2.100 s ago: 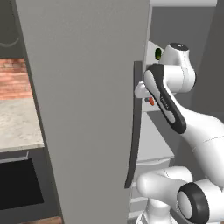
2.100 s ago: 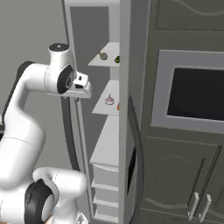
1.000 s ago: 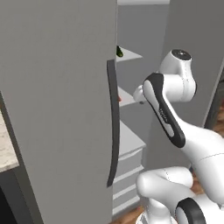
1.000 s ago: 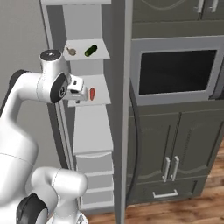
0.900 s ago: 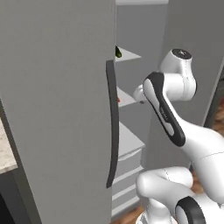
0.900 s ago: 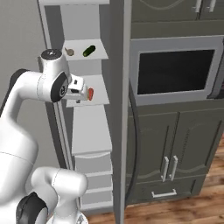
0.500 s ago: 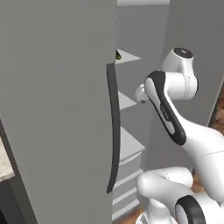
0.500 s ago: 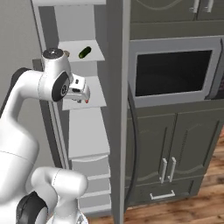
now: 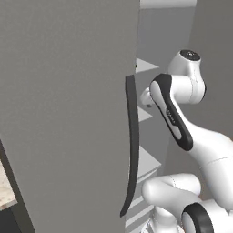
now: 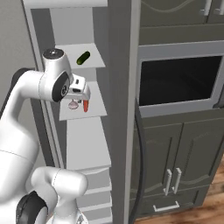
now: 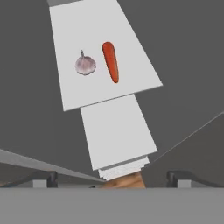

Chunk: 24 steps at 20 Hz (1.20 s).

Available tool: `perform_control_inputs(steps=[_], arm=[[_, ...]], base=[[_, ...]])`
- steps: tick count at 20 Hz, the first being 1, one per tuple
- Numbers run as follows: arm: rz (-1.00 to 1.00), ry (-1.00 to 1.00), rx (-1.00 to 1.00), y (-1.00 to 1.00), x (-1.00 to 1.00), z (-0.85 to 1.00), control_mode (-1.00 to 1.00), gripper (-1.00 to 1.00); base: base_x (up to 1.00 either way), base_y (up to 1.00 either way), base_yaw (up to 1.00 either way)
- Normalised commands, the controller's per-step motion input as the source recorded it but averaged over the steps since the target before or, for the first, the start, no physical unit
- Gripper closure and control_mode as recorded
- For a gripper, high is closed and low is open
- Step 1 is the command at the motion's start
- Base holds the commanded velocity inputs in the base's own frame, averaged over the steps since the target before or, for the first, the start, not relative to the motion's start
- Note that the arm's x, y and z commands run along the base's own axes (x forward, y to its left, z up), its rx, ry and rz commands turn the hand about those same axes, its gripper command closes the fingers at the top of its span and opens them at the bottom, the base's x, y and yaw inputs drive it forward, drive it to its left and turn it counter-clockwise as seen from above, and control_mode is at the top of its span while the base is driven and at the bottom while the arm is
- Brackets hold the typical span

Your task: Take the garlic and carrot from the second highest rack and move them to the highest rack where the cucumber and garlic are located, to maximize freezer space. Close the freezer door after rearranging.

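Garlic (image 11: 85,64) beside carrot (image 11: 110,61) on the second highest rack (image 11: 131,52) — fingers (image 11: 176,178) released, empty.

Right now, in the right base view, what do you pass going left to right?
Arm → garlic → carrot → dark handle → oven opening

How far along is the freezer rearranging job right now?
Done: the tall grey freezer door stands open. In hand: nothing; the white hand is open above the pale grey second highest rack. Left: the orange-red carrot and the pale garlic bulb lie there side by side, the dark green cucumber is on the highest rack, and the door needs closing.
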Motion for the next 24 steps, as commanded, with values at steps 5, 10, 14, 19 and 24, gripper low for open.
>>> perform_control_inputs(steps=[5, 10, 14, 19, 24], arm=[[0.03, -0.01, 0.02, -0.06, 0.01, -0.04, -1.0, -1.0], [0.2, -0.01, 0.04, -0.05, 0.37, -0.34, -1.0, -1.0], [0.18, 0.0, 0.0, 0.04, 0.54, -0.51, -1.0, -1.0], [0.06, 0.0, 0.0, 0.04, 0.58, -0.5, -1.0, -1.0], [0.01, 0.0, 0.06, 0.02, 0.64, -0.45, -1.0, -1.0]], base=[[0.11, -0.26, 0.07], [0.0, 0.0, 0.0], [0.0, 0.0, 0.0], [0.0, 0.0, 0.0], [0.0, 0.0, 0.0]])
